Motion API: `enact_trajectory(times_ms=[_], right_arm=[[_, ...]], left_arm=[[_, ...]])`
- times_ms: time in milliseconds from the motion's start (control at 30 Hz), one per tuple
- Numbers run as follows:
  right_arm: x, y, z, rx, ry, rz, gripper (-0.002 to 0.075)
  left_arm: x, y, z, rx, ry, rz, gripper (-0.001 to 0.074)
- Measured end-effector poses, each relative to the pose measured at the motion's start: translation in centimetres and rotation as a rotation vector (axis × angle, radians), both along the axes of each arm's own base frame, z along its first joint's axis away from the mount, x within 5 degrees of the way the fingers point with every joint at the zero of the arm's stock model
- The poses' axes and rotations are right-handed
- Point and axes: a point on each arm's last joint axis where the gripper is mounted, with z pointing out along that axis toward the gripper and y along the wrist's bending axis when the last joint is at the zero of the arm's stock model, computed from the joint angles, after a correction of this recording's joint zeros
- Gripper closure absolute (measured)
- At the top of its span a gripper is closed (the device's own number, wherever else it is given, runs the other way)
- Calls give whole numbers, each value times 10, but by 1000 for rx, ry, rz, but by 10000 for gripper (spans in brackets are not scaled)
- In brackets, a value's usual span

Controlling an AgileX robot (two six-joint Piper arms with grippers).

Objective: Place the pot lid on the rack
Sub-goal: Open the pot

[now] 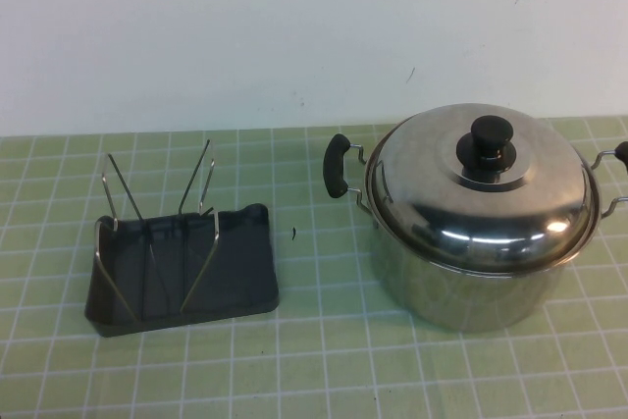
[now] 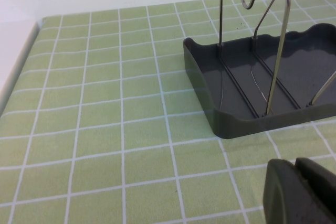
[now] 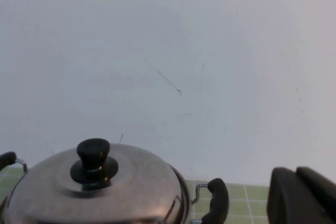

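Starting with the high view, a round, mirror-shiny stainless steel pot lid (image 1: 481, 193) with a black knob at its centre is seen seated on a deep steel pot (image 1: 471, 287) with black-tipped side handles, on the right of the green tiled counter (image 1: 324, 360). A small dark grey rectangular plastic rack (image 1: 182, 267) with thin upright silver wire prongs is set on the left, well apart from the pot, with nothing held in it. Neither arm is seen in this view.

In the left wrist view, the left end effector (image 2: 297, 192) is shown only as two dark finger tips pressed together with a thin seam between them, held above the counter near a corner of the rack (image 2: 262, 93). Nothing is gripped.

In the right wrist view, the right end effector (image 3: 297, 195) is likewise seen as two dark tips lying together, empty, positioned beside the pot and apart from it. The pot lid (image 3: 100, 187) is seen closed on the pot, before a white wall (image 3: 168, 51).
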Motion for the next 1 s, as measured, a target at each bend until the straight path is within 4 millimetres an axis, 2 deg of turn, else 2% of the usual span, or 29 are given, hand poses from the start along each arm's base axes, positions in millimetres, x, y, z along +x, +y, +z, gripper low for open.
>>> enact_trajectory(times_ms=[100,200,333,433,533,733,1000], right_arm=[[25,2,3,26,22,-9,693],[50,10,7,47,10,35,611],[85,37,0,50,5,176,443],[105,60,-8,25,-3,277,358],[126,77,-16,9,15,325,328],[162,94,-32,-15,52,333,317],[195,109,-53,-82,102,335,316]], left_arm=[[0,0,0,0,0,0,737],[0,0,0,0,0,0,737],[0,0,0,0,2,0,737],[0,0,0,0,2,0,737],[0,0,0,0,2,0,737],[0,0,0,0,2,0,737],[0,0,0,0,2,0,737]])
